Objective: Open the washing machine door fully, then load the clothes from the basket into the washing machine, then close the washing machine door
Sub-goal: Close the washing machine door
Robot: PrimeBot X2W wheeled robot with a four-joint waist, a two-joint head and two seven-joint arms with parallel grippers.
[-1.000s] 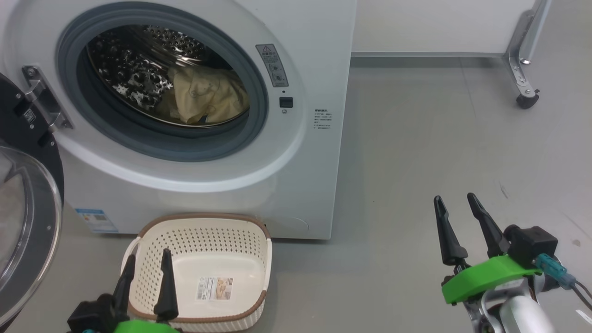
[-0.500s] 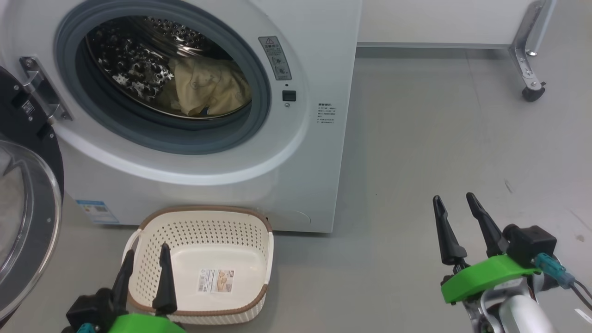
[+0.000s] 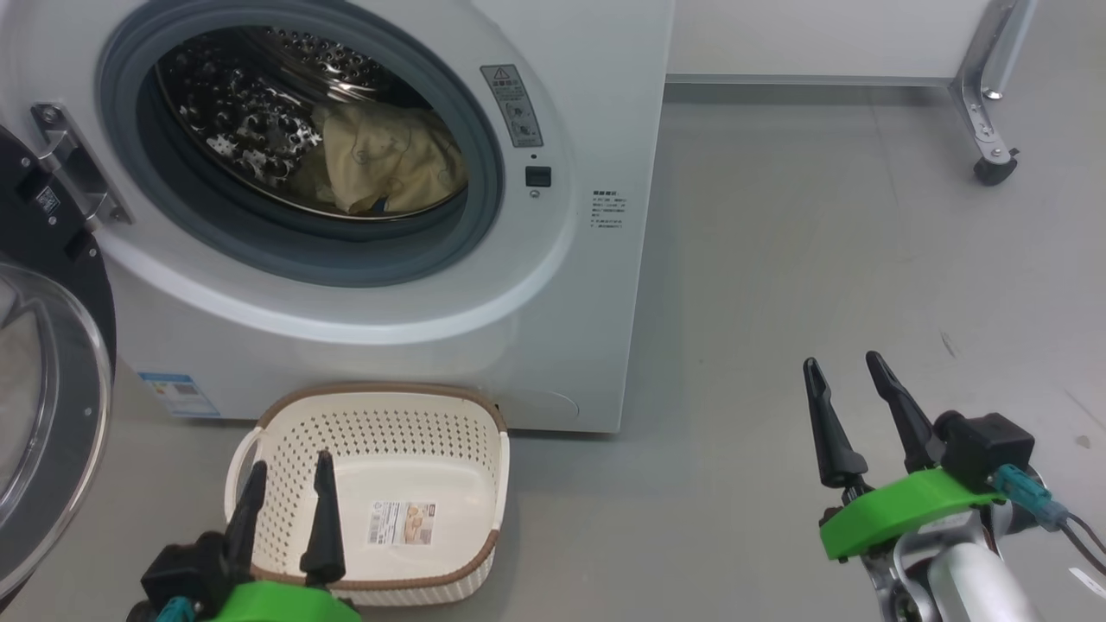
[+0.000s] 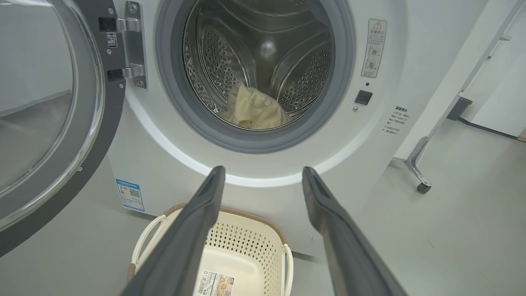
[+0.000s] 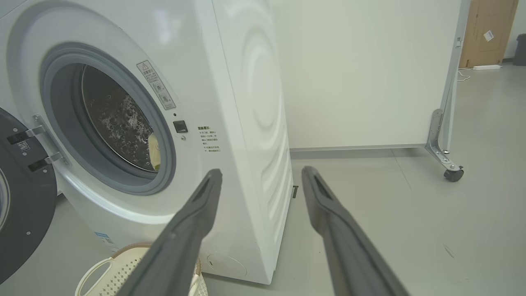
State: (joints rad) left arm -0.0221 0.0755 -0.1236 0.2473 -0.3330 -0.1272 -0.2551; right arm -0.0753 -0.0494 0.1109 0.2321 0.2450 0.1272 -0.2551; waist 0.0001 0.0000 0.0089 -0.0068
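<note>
Beyond my left tool (image 3: 290,460), wide and empty like my right tool (image 3: 841,360), the pale yellow fabric clothes (image 3: 389,168) lie inside the big white washing machine (image 3: 570,328), so I judge the next move is swinging the black-ringed round glass door (image 3: 43,389), off to its left, shut.

The washing machine door (image 3: 52,389) ran off my head view's left edge, the basket (image 5: 115,269) off my right wrist view's bottom, and print on the warning label (image 3: 511,104) was too small to read.
</note>
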